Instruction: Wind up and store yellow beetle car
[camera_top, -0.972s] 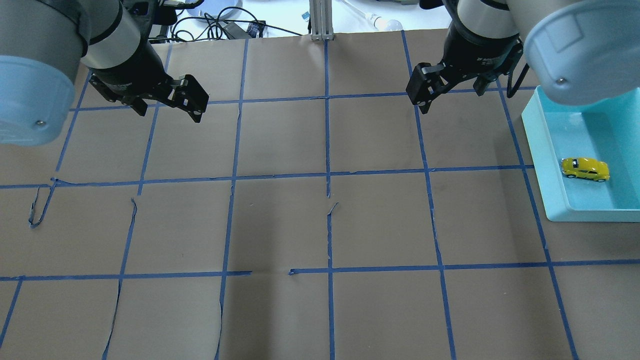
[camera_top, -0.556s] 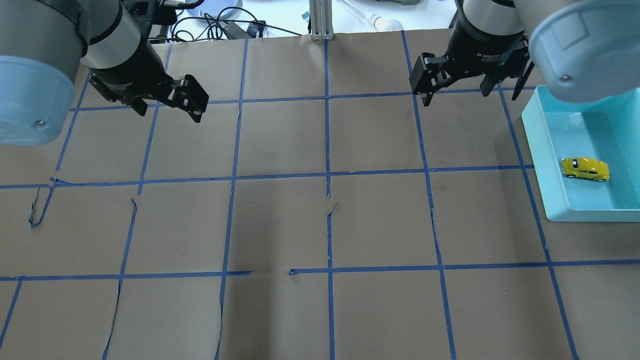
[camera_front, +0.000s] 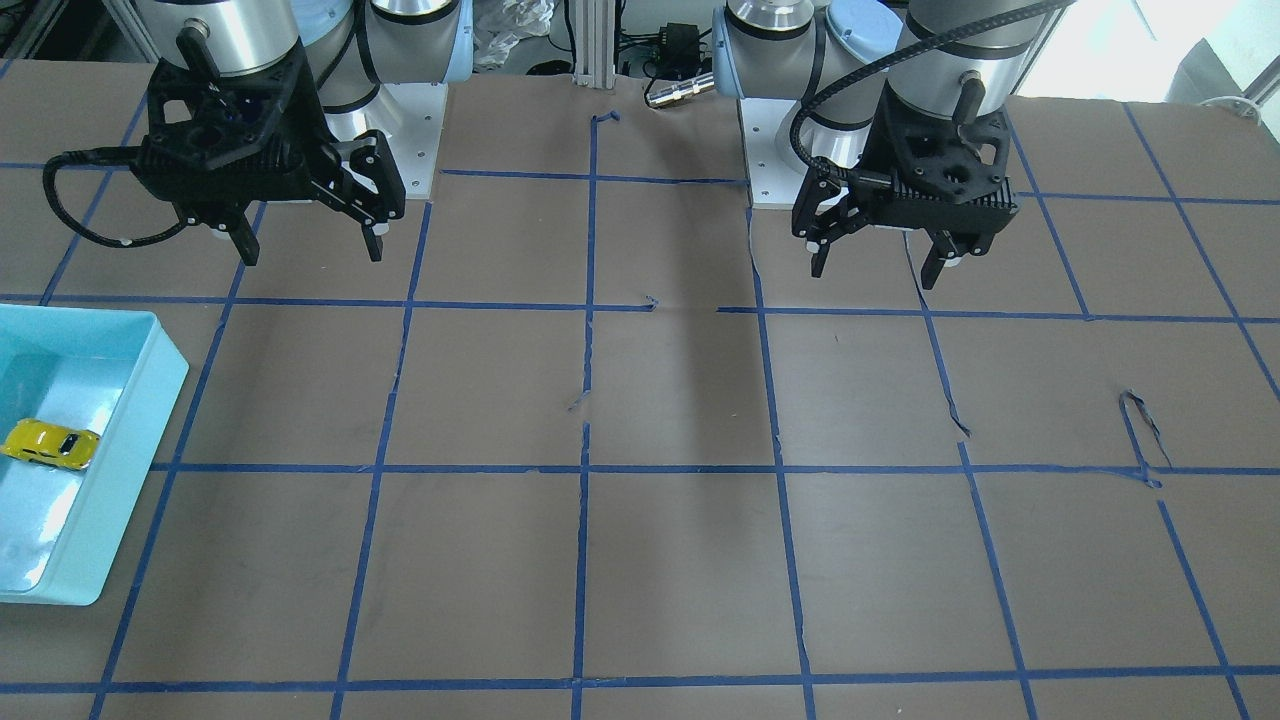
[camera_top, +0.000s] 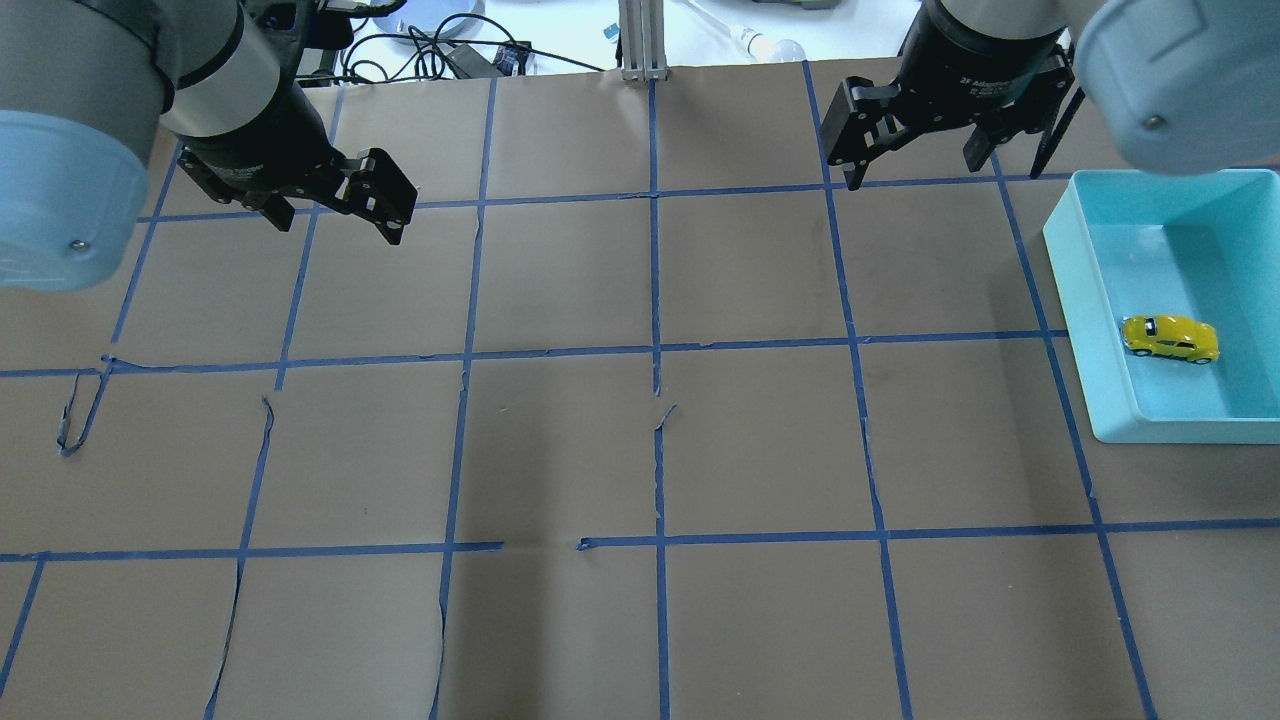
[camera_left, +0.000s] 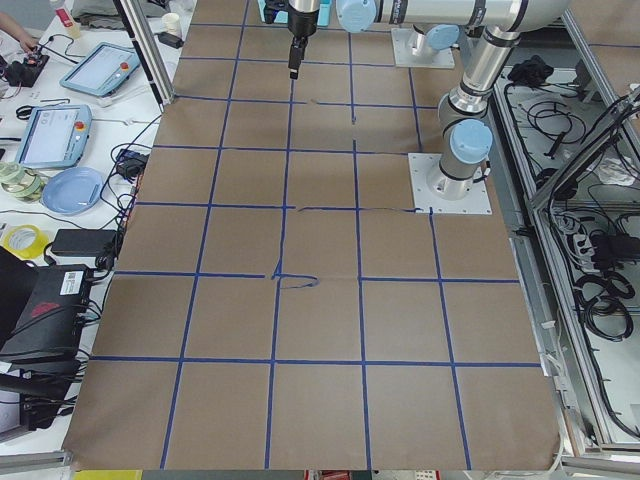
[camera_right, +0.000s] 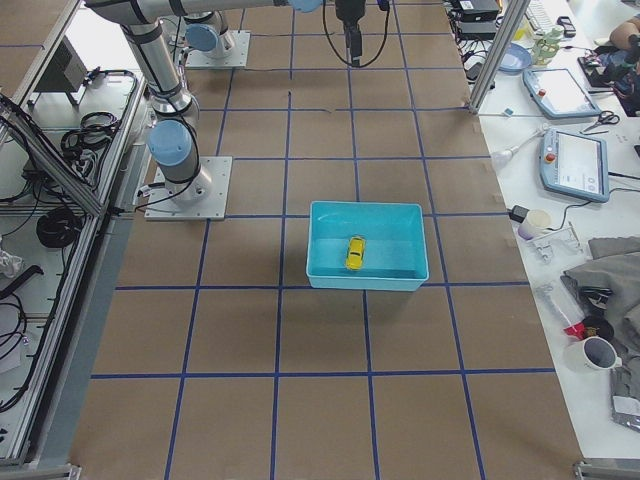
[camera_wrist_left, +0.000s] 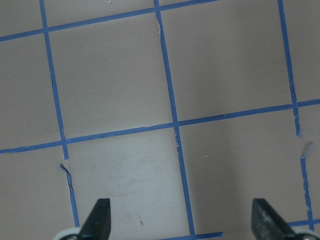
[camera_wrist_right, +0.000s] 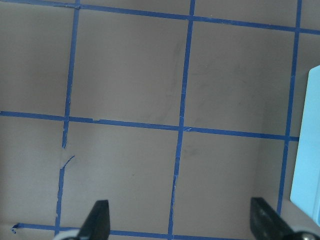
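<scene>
Left gripper (camera_top: 338, 230) above the far left of the brown counter (camera_top: 640, 450), jaws wide apart and empty, right gripper (camera_top: 912, 175) above the far right, jaws also apart and empty, yellow beetle car (camera_top: 1170, 338) inside the turquoise tray (camera_top: 1095, 340) at the right edge

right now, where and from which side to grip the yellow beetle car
Likely its two long flanks at mid-body, from straight above: the yellow beetle car sits on its wheels in the turquoise bin, whose walls block sideways approaches.

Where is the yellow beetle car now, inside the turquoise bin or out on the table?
Inside. The yellow beetle car sits on the floor of the turquoise bin, its walls all around it.
</scene>
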